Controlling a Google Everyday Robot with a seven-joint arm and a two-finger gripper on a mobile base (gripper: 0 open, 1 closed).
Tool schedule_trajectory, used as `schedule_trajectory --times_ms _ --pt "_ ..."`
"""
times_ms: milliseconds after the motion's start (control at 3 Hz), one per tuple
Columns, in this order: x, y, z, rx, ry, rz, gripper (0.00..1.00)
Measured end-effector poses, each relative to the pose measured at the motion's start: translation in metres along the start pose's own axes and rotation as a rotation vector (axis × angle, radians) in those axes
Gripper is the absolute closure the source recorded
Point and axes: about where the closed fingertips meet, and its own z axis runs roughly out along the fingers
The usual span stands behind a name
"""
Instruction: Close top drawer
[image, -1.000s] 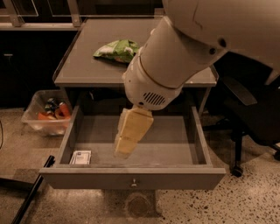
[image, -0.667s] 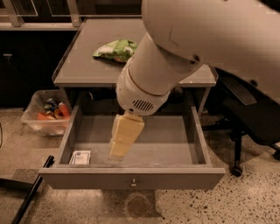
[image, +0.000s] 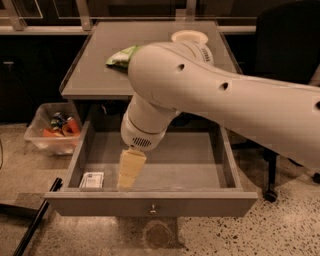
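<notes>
**Lighting:** dim, warm, indoor. Light falls from above.

**Brightest surface:** the white arm (image: 215, 90), with a soft sheen along its upper side.

**Gripper** (image: 125, 184): pale yellow, hanging above the open top drawer (image: 200, 204), evenly lit (no hard glare).

**Shadow:** deep behind the gripper, under the tabletop (image: 90, 70).

**Background:** nearly black far beyond the gripper.

**Floor** (image: 280, 230): mid-toned below it.

One hand (image: 127, 181) above one top drawer (image: 100, 204); one bag (image: 120, 56).

Smooth cream plastic gripper (image: 126, 185) hangs over the matt grey top drawer (image: 200, 203).
</notes>
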Motion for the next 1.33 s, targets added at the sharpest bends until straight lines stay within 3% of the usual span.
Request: schedule_trajectory --times_ms 667,1000,1333 --pt "-0.001 0.009 0.093 -0.067 0.051 0.075 0.00" --pt "0.009 0.010 0.126 -0.065 0.069 0.125 0.00" --pt "0.026 0.006 0.151 -0.062 0.037 0.176 0.00"
